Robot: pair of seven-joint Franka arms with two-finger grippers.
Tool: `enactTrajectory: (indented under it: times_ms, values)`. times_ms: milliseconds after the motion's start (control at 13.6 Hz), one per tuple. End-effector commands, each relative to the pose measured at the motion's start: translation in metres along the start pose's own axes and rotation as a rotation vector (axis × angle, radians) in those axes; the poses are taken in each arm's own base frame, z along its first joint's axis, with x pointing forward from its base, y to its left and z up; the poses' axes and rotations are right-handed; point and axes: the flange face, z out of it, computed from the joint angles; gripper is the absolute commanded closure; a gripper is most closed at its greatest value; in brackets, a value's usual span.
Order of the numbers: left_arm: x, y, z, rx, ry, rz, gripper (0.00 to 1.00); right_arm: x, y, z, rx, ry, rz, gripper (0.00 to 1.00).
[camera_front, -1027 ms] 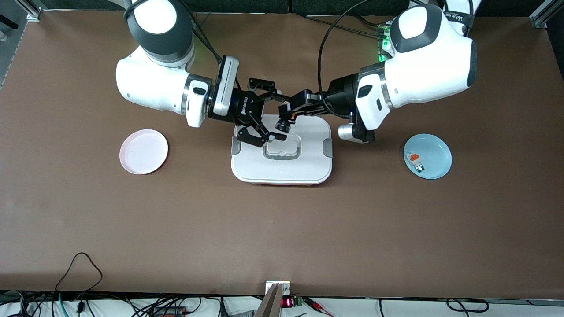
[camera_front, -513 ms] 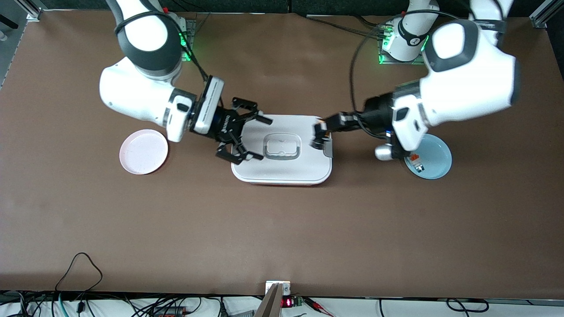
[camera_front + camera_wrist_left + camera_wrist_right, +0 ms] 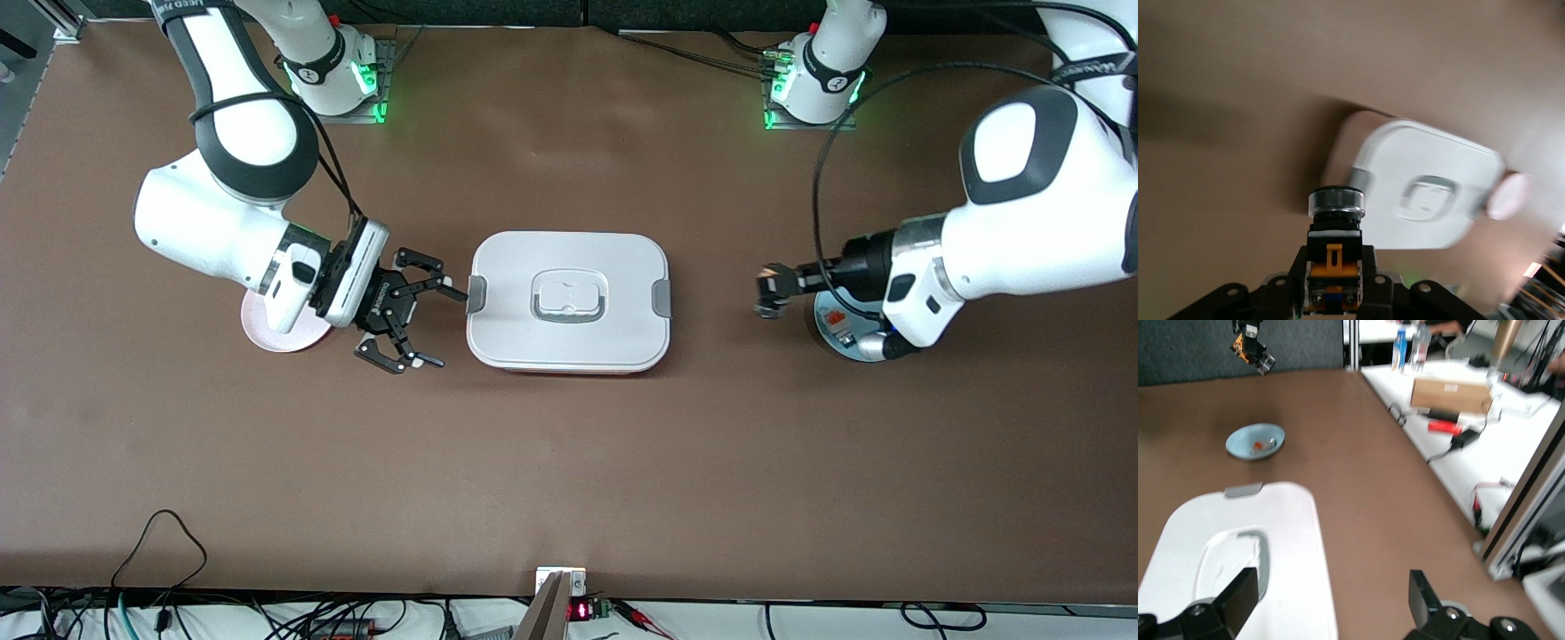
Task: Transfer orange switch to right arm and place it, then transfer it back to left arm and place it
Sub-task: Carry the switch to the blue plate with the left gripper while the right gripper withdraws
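The orange switch (image 3: pixel 1333 230), black with an orange middle and a silver-ringed round head, sits clamped between the jaws of my left gripper (image 3: pixel 1333 267). In the front view the left gripper (image 3: pixel 775 283) holds the switch (image 3: pixel 765 307) up over bare table between the box (image 3: pixel 569 338) and the blue plate (image 3: pixel 840 347). My right gripper (image 3: pixel 444 329) hangs open and empty beside the box's end toward the right arm, next to the pink plate (image 3: pixel 267 336). The right wrist view shows its black fingers (image 3: pixel 1238 593) spread wide, one in front of the box lid (image 3: pixel 1271 540) and the other over bare table.
A small white-and-grey piece with an orange top (image 3: pixel 834 318) lies in the blue plate, which the left arm partly covers. The right arm's wrist hides most of the pink plate. Cables and electronics line the table edge nearest the front camera.
Both grippers have drawn apart from above the box. The left one carried the switch toward the blue plate; the right one, still open, went toward the pink plate.
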Motion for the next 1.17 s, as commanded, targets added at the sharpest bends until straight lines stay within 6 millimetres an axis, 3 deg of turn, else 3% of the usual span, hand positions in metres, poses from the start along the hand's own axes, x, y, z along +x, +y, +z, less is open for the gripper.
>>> enactTrajectory:
  times_ms: [0, 293, 513, 733, 953, 1100]
  values:
    - [0.009, -0.043, -0.002, 0.202, 0.026, -0.047, 0.83, 0.001, -0.004, -0.006, 0.019, -0.093, 0.107, 0.0]
    - [0.029, -0.109, 0.003, 0.367, 0.038, -0.154, 0.87, -0.001, -0.005, -0.011, 0.056, -0.167, 0.392, 0.0]
    - [0.04, -0.144, -0.002, 0.411, 0.039, -0.267, 0.88, -0.002, 0.004, -0.031, 0.016, -0.228, 0.66, 0.0]
    - [0.059, -0.17, 0.01, 0.491, 0.135, -0.636, 0.88, 0.002, 0.0, -0.034, -0.069, -0.364, 0.87, 0.0]
    - [0.072, -0.189, 0.025, 0.506, 0.157, -0.833, 0.88, 0.005, -0.005, -0.042, -0.135, -0.524, 1.018, 0.0]
    - [0.078, -0.201, 0.031, 0.452, 0.232, -0.997, 0.88, 0.006, -0.008, -0.064, -0.257, -0.702, 1.03, 0.0]
